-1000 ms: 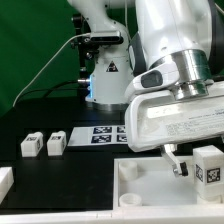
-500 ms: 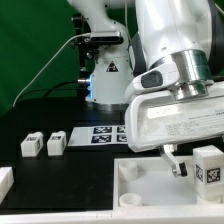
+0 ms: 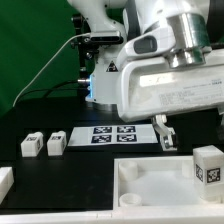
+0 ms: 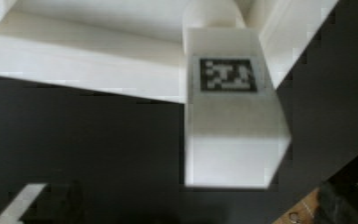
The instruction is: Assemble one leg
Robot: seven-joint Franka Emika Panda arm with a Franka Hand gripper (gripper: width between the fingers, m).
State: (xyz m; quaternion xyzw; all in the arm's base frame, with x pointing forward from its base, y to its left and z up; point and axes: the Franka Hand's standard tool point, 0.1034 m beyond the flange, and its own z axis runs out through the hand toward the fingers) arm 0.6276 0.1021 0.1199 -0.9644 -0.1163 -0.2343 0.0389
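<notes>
A white square leg [image 3: 208,165] with a black-and-white marker stands upright at the right end of the wide white tray [image 3: 150,178]. In the wrist view the same leg [image 4: 229,110] fills the middle, with the tray [image 4: 87,55] behind it. My gripper [image 3: 164,137] hangs above the tray, above and just behind the leg and apart from it. Its fingers look spread and hold nothing. Two more small white legs [image 3: 31,145] [image 3: 55,143] lie on the black table at the exterior view's left.
The marker board [image 3: 112,135] lies on the table behind the tray. Another white part [image 3: 5,181] sits at the lower left edge. The arm's base [image 3: 105,80] stands behind, before a green backdrop.
My gripper has risen, away from the upright leg. The leg has stayed in place on the tray.
</notes>
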